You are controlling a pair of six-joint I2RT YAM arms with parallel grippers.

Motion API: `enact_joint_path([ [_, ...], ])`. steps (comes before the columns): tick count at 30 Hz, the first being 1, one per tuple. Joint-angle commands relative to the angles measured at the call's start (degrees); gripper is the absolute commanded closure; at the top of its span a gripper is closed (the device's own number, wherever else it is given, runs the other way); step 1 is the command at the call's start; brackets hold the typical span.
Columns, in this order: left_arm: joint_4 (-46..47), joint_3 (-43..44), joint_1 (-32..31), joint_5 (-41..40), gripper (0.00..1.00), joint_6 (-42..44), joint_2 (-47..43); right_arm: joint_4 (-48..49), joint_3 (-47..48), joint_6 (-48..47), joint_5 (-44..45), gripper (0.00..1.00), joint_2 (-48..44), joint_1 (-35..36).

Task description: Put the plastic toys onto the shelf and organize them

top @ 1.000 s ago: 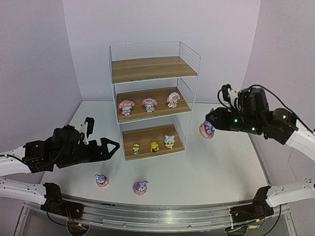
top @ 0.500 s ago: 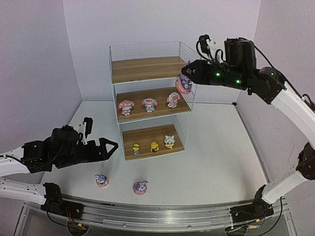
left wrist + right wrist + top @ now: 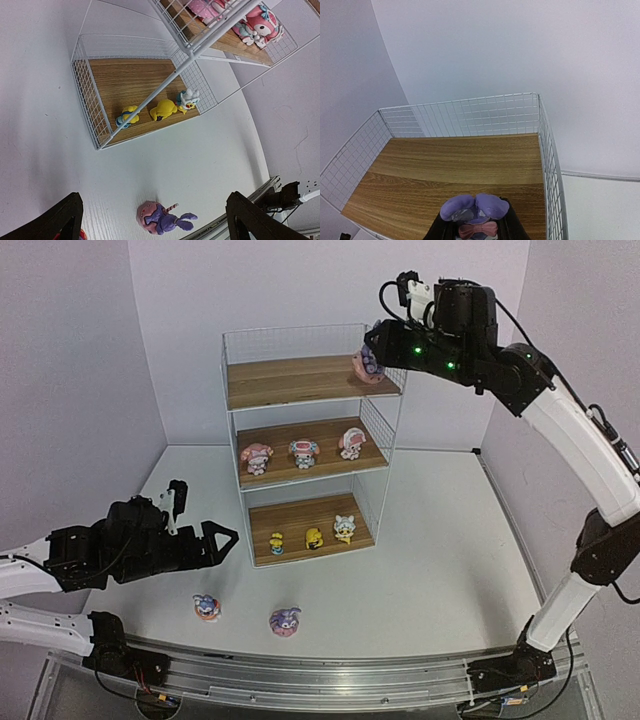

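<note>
On the left, the left fingers (image 3: 226,538) were spread wide and held nothing. They hung low over the white bench (image 3: 440,560), close to the bottom left corner of the shelf (image 3: 229,440).

Nearer the front edge, two purple bunnies lay on the bench, apart from each other: the left bunny (image 3: 207,607) and the middle bunny (image 3: 285,621). In the left wrist view the middle bunny (image 3: 161,220) lay on its side, with its ears pointing right.

The shelf stood at the back of the bench. Its bottom board (image 3: 300,512) carried two little yellow toys (image 3: 314,538) and a mostly white one in a row. Its middle board (image 3: 320,430) carried three pink-and-white toys (image 3: 303,452) in a row. No toy stood on its top board (image 3: 290,380).

On the right, the right arm reached up high. The right fingers (image 3: 372,350) were nearly closed and pinched a third bunny (image 3: 366,364) between them, ears up. This bunny was over the right part of the top board, close to the right wire wall. It could not be told if it touched the wood.
</note>
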Motion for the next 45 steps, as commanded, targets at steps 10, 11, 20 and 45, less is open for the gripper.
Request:
enact_joint_path([
  [10, -1.26, 1.33, -0.17, -2.23, 0.0, -1.03, 0.16, 1.07, 7.47, -0.83, 7.01, 0.95, 6.94, 0.21],
  [11, -1.25, 1.29, -0.18, -2.32, 0.0, -1.0, 0.09, 0.98, 7.57, -0.73, 7.13, 0.92, 7.18, 0.22],
  [20, -2.25, 1.46, -0.17, -2.55, 0.0, -1.27, -0.39, 0.02, 8.64, -0.46, 8.44, 0.68, 9.88, 0.27],
  [45, -3.47, 0.77, -0.17, -2.55, 0.0, -1.71, -3.5, -0.08, 9.34, -1.51, 6.9, 0.58, 9.54, 0.23],
])
